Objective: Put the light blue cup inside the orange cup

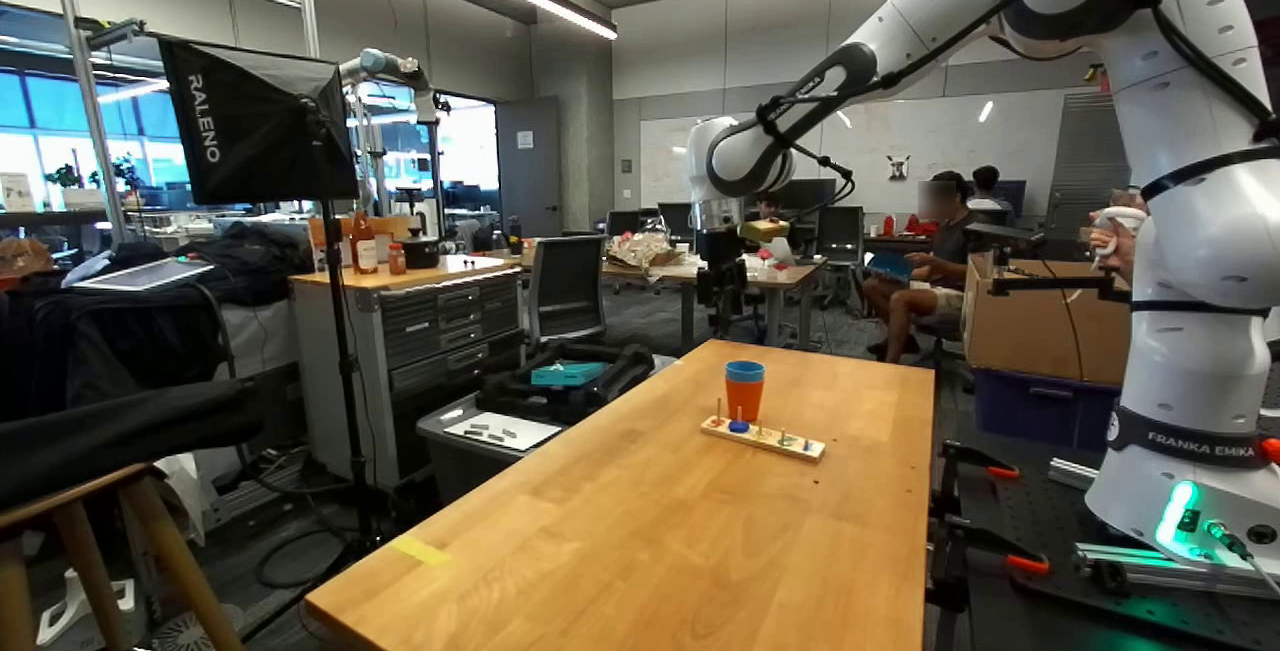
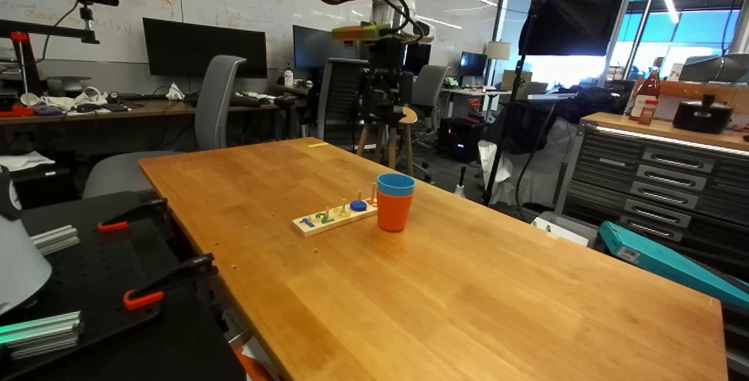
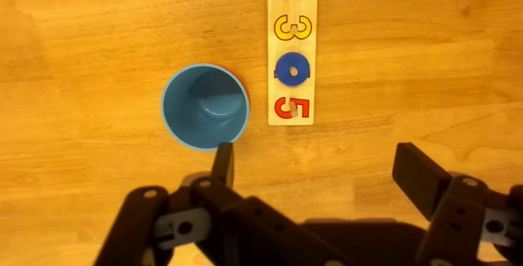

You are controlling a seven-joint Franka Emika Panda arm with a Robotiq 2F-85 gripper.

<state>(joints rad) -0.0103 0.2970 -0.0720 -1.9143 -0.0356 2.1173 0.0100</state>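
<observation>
The light blue cup (image 1: 745, 369) (image 2: 395, 184) stands upright inside the orange cup (image 1: 744, 401) (image 2: 394, 212) in both exterior views, with its blue rim band above the orange. In the wrist view I look down into the empty light blue cup (image 3: 204, 106), and only a thin orange sliver shows behind its rim. My gripper (image 3: 314, 145) is open with nothing between its fingers. Its left finger overlaps the cup's lower rim in the wrist view. In both exterior views the gripper (image 1: 722, 306) (image 2: 380, 120) hangs well above the table, apart from the cups.
A wooden number strip with pegs (image 1: 762, 438) (image 2: 336, 218) (image 3: 292, 90) lies beside the cups, with a blue ring (image 3: 292, 69) on one peg. The wooden table (image 1: 640, 551) (image 2: 468, 299) carries them. Clamps (image 2: 143, 299) sit at the table edge by the robot base.
</observation>
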